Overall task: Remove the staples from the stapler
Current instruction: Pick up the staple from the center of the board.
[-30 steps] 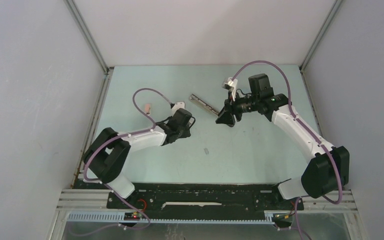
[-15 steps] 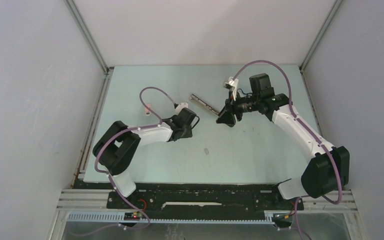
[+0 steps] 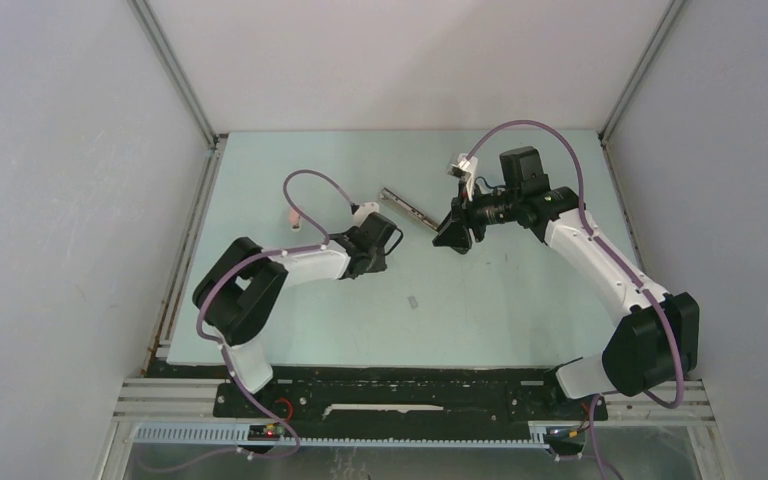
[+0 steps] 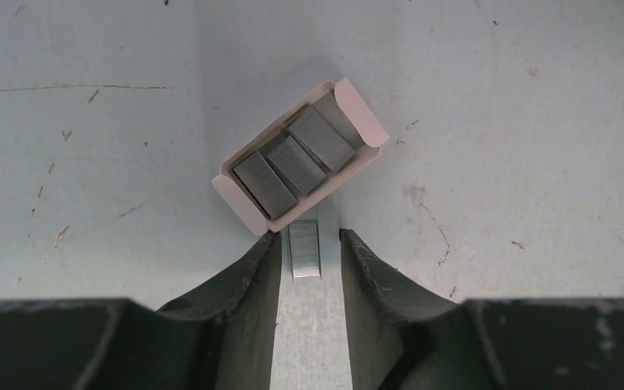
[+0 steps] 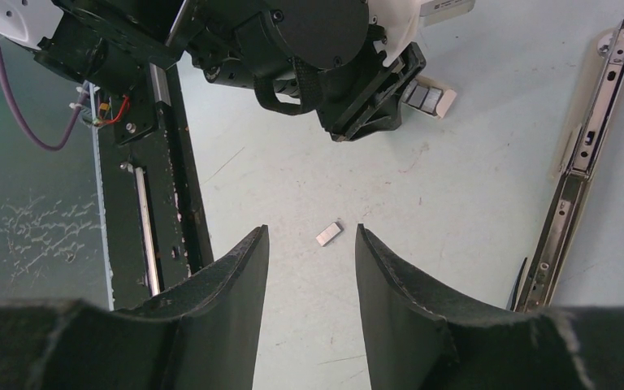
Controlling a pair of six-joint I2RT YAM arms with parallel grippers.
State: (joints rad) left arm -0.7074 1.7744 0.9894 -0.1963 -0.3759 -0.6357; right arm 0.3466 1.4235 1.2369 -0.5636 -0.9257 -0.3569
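Observation:
The stapler (image 3: 405,207) lies opened flat on the table as a long metal bar, also seen in the right wrist view as the stapler (image 5: 589,138). My left gripper (image 4: 309,237) is open, its fingers either side of a short strip of staples (image 4: 305,248) lying on the table, with a gap on both sides. Just beyond it sits a small white box (image 4: 301,158) holding three more strips. My right gripper (image 5: 311,229) hovers open and empty beside the stapler's near end. Another loose strip (image 5: 329,234) lies on the table below it.
A small pink object (image 3: 288,216) sits left of the left arm's cable. The left gripper (image 3: 378,243) and right gripper (image 3: 453,238) are close together at mid-table. Grey walls enclose three sides. The black base rail (image 5: 150,203) runs along the near edge.
My left arm has swung its gripper a little right and farther from the bases. The right arm and the stapler have not moved.

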